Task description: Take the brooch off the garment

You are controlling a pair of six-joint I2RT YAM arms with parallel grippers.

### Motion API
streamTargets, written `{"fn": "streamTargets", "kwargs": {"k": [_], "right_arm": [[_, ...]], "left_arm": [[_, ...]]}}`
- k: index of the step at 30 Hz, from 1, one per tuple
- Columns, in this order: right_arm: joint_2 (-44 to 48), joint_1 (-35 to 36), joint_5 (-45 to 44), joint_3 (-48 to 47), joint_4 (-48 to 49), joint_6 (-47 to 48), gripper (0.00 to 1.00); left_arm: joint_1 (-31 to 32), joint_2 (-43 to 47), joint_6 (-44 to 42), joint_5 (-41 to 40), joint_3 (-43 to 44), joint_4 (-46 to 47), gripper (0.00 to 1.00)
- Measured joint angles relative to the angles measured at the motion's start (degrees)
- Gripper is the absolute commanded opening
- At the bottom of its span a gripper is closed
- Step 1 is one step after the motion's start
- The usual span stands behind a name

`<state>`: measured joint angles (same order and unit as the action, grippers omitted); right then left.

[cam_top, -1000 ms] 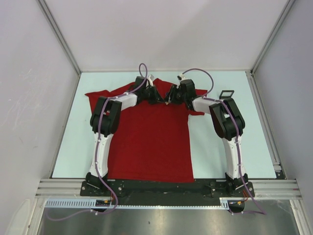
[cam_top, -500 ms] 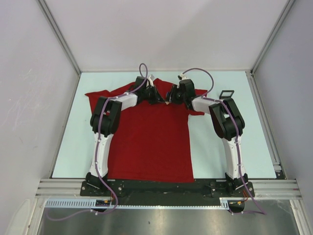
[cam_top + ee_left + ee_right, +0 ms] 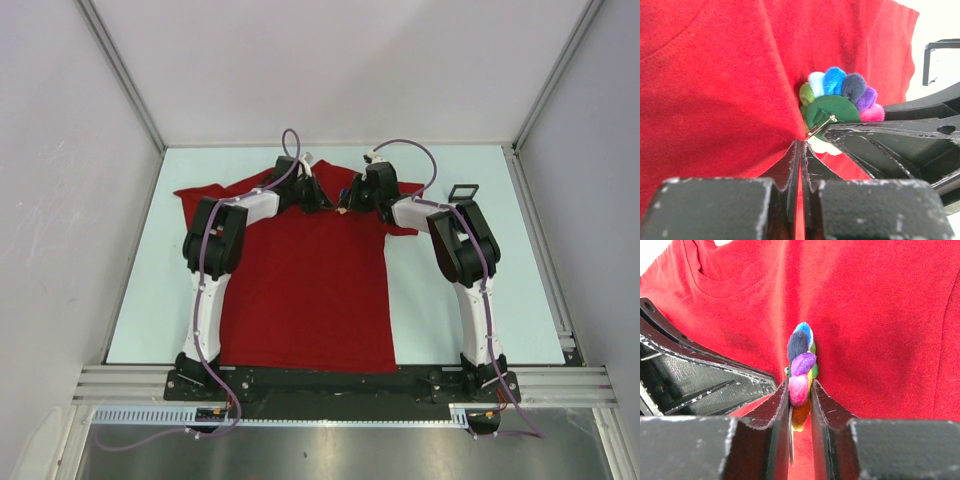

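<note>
**Brooch** (image 3: 801,369): a disc of multicoloured pompoms on the garment (image 3: 300,290), at its upper chest just below the neckline. It stands on edge, off the garment's cloth. In the right wrist view it shows edge-on, with its long axis running straight out from the fingertips. In the left wrist view its green backing faces the camera, crossed by a metal pin (image 3: 821,126), and the pompoms fan along the far rim.

**Right fingers** (image 3: 777,407): clamped on the brooch's two faces.

**Left fingers** (image 3: 790,167): pressed together, pinching a pucker of the garment just beside the brooch.

**Garment**: spread flat, hem toward the arm bases.

**Surface** (image 3: 150,290): bare strips flank both sides of the garment and lie beyond its collar.

**Black frame** (image 3: 463,192): lies off the garment's right sleeve, apart from it.
</note>
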<state>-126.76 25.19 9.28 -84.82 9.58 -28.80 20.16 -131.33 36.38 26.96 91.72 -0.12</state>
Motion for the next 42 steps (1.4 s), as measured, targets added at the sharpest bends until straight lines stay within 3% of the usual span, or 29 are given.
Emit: {"fn": "streamTargets", "kwargs": {"k": [5,19,42], "right_arm": [[0.0,-0.2,0.2,0.0,-0.1,0.1,0.0],[-0.4,-1.4,3.9,0.0,0.7,1.1,0.0],[-1.2,-2.6,11.7,0.6,5.5,3.4,0.0]], "left_arm": [[-0.3,0.0,-0.4,0.0,0.0,0.0,0.11],[-0.3,0.0,-1.5,2.8,2.8,0.0,0.22],[-0.1,-1.8,-4.5,3.4,6.4,-5.6,0.15]]}}
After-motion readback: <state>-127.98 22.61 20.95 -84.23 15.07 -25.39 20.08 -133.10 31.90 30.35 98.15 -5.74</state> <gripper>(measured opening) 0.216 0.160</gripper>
